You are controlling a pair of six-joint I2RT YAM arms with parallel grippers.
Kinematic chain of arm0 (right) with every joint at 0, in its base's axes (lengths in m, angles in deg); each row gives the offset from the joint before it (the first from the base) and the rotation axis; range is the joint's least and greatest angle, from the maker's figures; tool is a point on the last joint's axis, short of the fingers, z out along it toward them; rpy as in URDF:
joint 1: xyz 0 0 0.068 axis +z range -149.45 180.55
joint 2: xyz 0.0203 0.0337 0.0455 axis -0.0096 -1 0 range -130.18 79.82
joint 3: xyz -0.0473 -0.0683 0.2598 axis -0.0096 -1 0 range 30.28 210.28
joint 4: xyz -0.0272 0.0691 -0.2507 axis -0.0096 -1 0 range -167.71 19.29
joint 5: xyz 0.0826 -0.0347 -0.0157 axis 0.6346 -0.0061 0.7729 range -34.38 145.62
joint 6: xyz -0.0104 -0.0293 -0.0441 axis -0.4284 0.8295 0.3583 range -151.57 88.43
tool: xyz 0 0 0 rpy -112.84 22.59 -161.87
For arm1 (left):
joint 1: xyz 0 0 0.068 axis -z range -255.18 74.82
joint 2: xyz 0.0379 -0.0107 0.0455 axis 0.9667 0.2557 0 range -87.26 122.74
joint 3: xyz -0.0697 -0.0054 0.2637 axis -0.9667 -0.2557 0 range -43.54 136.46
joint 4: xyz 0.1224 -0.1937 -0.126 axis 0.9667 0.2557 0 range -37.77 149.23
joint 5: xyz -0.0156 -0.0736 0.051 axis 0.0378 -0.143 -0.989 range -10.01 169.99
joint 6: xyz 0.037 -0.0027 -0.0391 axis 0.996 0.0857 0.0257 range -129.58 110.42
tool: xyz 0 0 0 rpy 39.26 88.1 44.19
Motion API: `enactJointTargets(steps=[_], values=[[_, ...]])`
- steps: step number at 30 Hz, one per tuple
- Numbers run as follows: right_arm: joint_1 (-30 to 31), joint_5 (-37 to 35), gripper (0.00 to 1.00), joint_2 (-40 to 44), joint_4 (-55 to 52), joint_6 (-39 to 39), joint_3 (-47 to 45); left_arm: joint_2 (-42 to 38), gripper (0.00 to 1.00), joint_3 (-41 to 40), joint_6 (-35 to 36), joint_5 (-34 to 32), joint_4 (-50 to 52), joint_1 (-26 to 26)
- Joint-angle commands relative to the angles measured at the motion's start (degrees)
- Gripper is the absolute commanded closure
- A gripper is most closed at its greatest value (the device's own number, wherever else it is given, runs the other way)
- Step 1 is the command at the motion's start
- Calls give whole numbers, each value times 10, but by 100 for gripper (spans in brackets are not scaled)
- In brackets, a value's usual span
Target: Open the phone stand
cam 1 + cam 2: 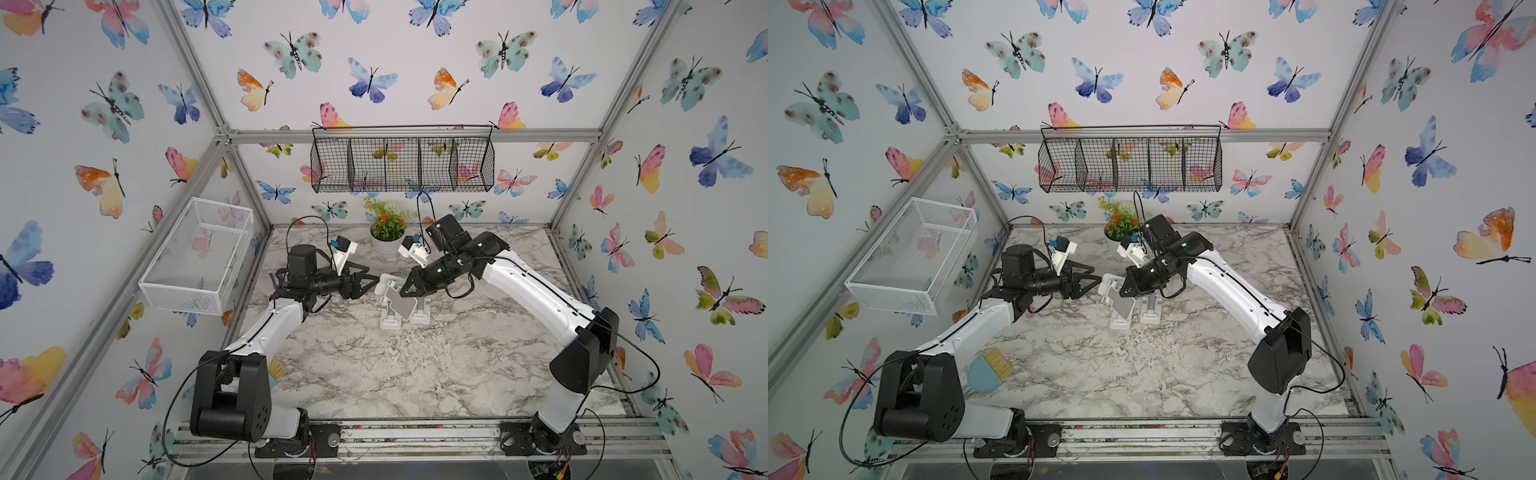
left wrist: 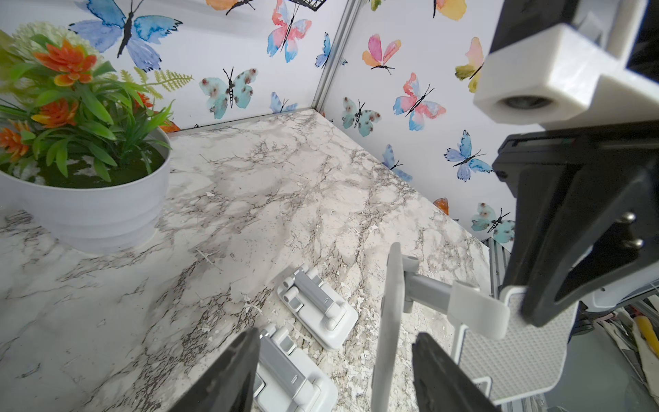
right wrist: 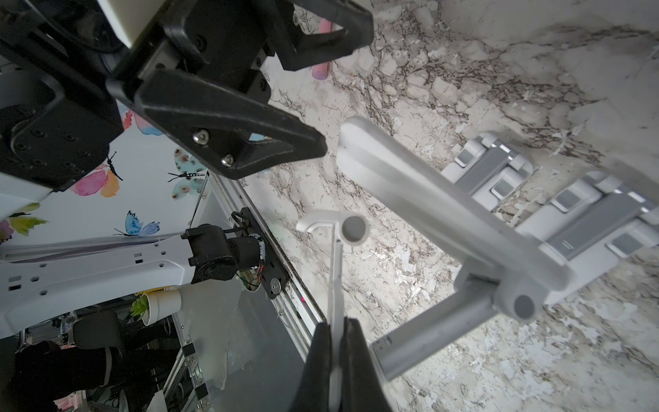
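A white and grey phone stand [image 1: 394, 300] hangs above the marble table, part unfolded, with its grey arm [image 3: 428, 339] angled between two plates. My right gripper [image 3: 337, 356] is shut on the thin padded plate [image 2: 517, 349], the one with the hooked lip. My left gripper [image 2: 335, 374] is open. Its fingers [image 2: 438, 378] straddle the stand's other plate [image 2: 388, 321], which shows edge-on with a gap on both sides. In both top views the two grippers [image 1: 373, 282] [image 1: 1125, 291] meet at the stand [image 1: 1119, 297] from left and right.
Two folded white phone stands [image 1: 390, 321] [image 1: 420, 312] lie on the table under the held one. A potted plant [image 1: 388, 232] stands behind. A white wire basket [image 1: 199, 257] and a black wire basket [image 1: 401, 164] hang on the walls. A brush [image 1: 988, 370] lies at the left front.
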Motion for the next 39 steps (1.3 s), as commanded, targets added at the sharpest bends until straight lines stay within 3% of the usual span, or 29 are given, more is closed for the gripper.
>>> enactJointTargets(steps=[1,6,11,13,16,17,39], values=[[-2,22,99,5,22,3,20,16,33,10,-21,49,-30,-4],[-2,30,99,0,24,4,24,50,38,21,-43,91,-46,-4],[-3,40,99,-4,24,8,24,66,51,33,-50,97,-55,-4],[-2,44,99,-6,26,9,24,75,62,40,-53,106,-55,-4],[-3,49,99,-11,27,10,25,82,94,47,-54,110,-53,-4],[-3,53,99,-12,28,10,26,83,100,48,-55,110,-52,-4],[-2,148,99,-35,66,9,43,137,100,85,-69,122,-53,10]])
